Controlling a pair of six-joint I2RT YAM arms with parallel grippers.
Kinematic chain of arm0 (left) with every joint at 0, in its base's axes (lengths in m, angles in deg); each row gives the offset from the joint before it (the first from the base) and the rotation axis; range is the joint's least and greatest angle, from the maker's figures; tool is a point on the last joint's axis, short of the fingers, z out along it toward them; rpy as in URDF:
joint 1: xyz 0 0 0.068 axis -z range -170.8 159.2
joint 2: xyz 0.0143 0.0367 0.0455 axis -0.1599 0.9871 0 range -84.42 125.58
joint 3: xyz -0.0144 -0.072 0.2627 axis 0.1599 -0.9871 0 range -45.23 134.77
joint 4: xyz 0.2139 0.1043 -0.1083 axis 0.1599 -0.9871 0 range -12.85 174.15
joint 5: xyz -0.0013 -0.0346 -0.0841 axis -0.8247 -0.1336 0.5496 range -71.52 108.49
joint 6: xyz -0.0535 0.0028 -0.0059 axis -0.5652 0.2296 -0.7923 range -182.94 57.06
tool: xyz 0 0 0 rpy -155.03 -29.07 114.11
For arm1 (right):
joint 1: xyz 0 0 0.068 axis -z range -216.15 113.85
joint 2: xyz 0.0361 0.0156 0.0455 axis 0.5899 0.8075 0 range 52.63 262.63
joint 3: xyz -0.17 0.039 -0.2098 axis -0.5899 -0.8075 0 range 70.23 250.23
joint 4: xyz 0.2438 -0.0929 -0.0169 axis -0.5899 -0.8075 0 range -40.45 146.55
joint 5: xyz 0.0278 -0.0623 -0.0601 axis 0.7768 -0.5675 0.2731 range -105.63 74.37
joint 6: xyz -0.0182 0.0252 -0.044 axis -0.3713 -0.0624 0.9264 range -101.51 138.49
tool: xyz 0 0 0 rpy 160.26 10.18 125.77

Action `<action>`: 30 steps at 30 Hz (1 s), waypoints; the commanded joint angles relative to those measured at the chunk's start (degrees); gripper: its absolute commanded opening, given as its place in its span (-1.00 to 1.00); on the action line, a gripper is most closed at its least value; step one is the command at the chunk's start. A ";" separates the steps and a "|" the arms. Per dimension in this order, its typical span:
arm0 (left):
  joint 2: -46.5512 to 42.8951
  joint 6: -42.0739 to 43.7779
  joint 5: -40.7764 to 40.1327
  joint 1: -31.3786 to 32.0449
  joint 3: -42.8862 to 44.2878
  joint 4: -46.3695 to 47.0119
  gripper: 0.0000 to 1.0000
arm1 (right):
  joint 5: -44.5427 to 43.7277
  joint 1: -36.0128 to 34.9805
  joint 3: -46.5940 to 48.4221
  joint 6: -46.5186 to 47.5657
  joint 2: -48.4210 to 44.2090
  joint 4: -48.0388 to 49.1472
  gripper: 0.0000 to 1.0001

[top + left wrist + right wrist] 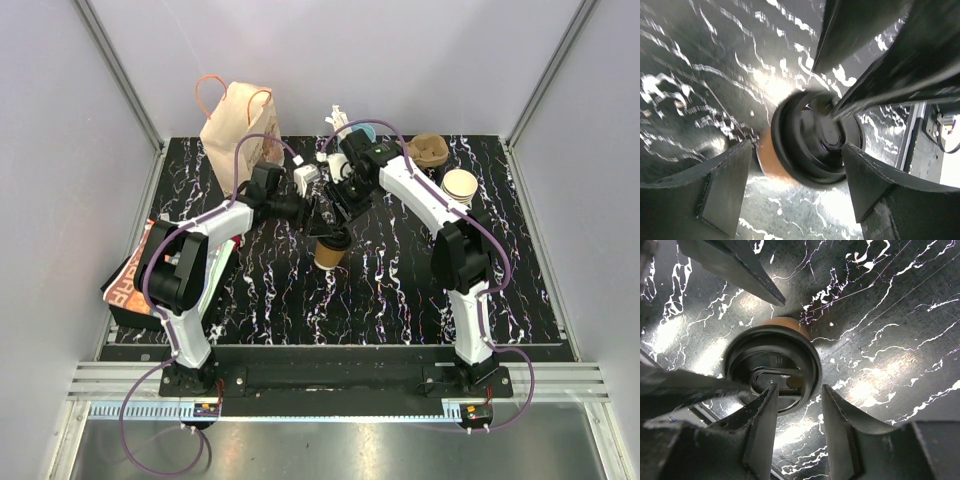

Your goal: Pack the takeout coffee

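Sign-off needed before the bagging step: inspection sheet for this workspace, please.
Surface: black tabletop with white marble veining, no spill seen.
Job's things: small tan kraft paper cup with round black plastic lid, lidded, upright mid-table.
Clutter: tan paper bag with orange handles; light-blue cup of white sticks; brown paper item, kind unclear; open tan paper cup; orange printed pack at left edge.
Grippers: left gripper open, fingers flanking the lid; right gripper open, one finger over the lid.
Cables: purple cables along both arms, looping at bases.
Surroundings: pale enclosure walls, aluminium rails.
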 commanded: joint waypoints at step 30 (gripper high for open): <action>-8.27 12.39 -3.74 5.06 -5.51 -6.89 0.54 | 4.35 8.04 -26.27 8.23 -23.32 6.90 0.09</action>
